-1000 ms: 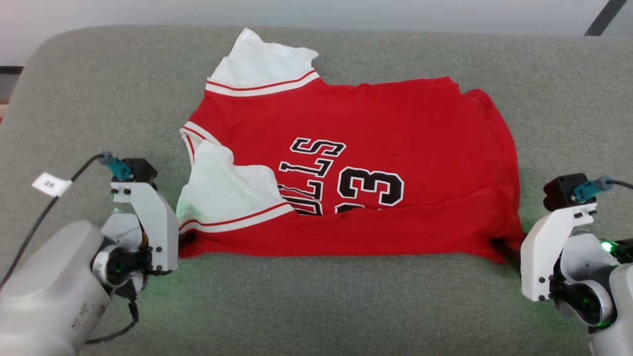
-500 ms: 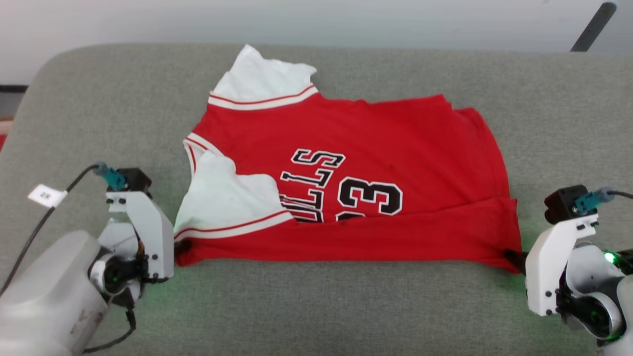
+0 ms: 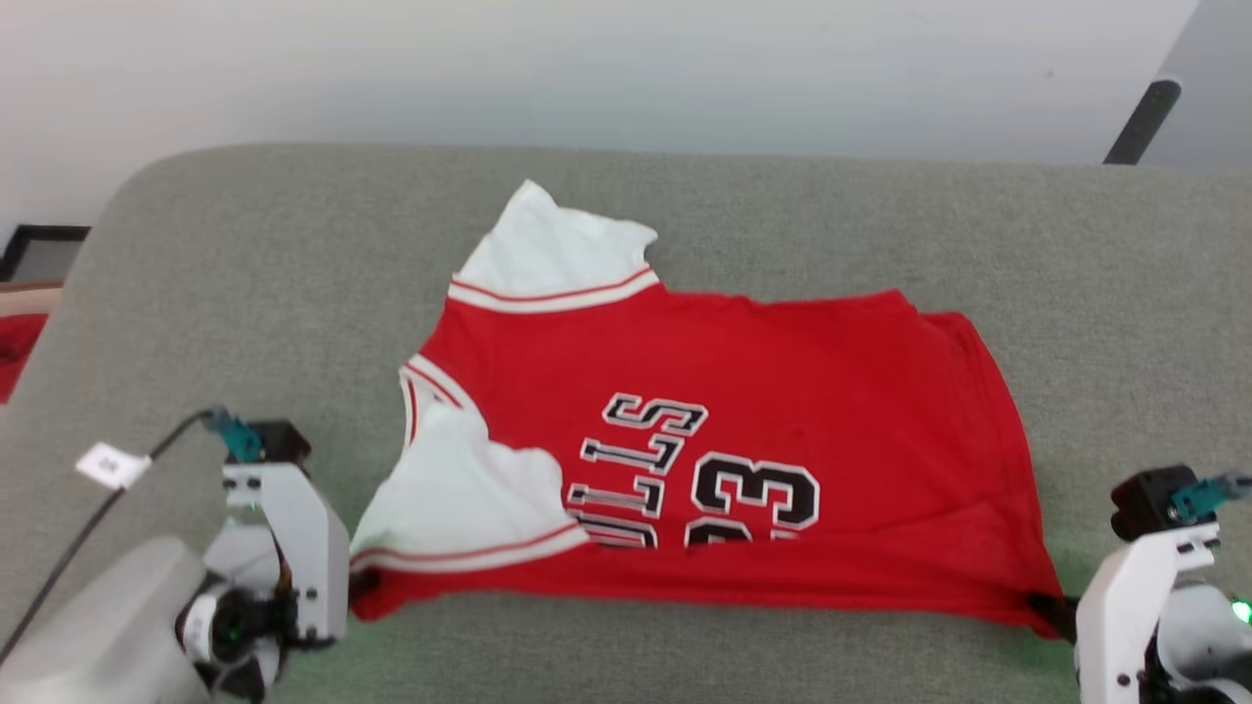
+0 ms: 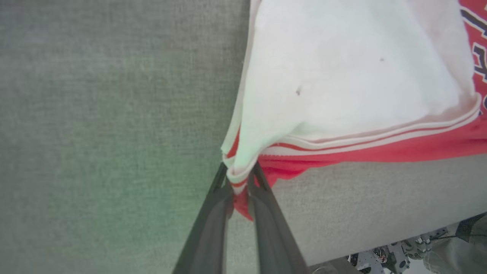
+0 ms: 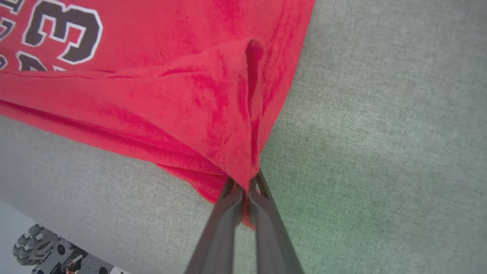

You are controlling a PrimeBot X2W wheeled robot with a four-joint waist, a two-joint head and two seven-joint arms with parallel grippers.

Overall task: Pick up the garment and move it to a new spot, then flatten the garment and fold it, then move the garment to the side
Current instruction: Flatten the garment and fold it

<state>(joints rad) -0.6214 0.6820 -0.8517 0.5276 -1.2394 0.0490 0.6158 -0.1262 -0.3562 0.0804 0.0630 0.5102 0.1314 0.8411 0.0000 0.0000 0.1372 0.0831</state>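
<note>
Garment [image 3: 743,391] lies lengthwise left-right, collar toward robot's left, hem right.

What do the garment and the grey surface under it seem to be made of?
The garment: soft, matte knit cloth, probably cotton or polyester; it puckers into limp folds at its corner. The grey surface: matte woven upholstery fabric; a fine weave grain shows up close.
</note>
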